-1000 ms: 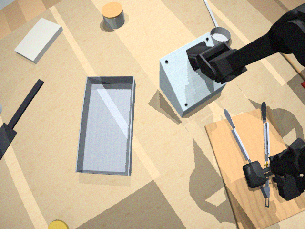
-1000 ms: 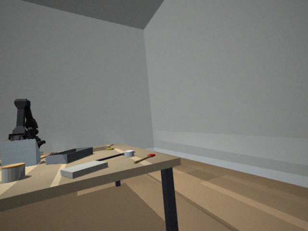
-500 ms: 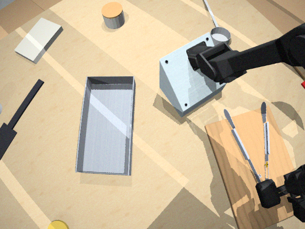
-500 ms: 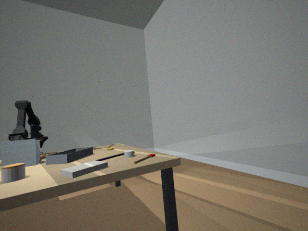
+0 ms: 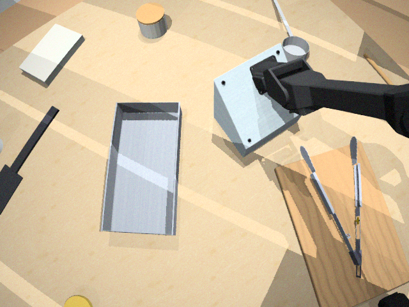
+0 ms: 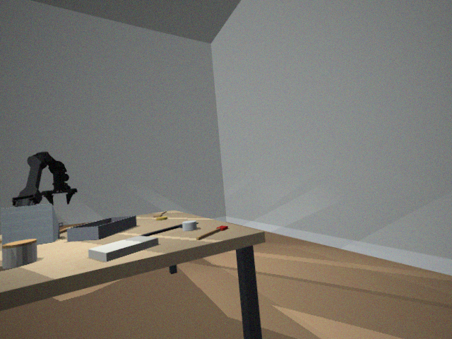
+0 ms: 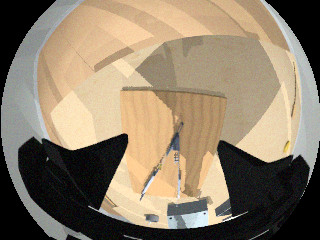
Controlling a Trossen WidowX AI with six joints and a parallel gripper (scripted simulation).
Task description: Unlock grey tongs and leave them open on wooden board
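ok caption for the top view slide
Tongs lie open in a V on the board, tin empty.

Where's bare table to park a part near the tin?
Bare strip between the roasting tin and the grey mount block; more between tin and black spatula. Crowded on the wooden board: open tongs span it. The tool hangs open above, holding nothing.
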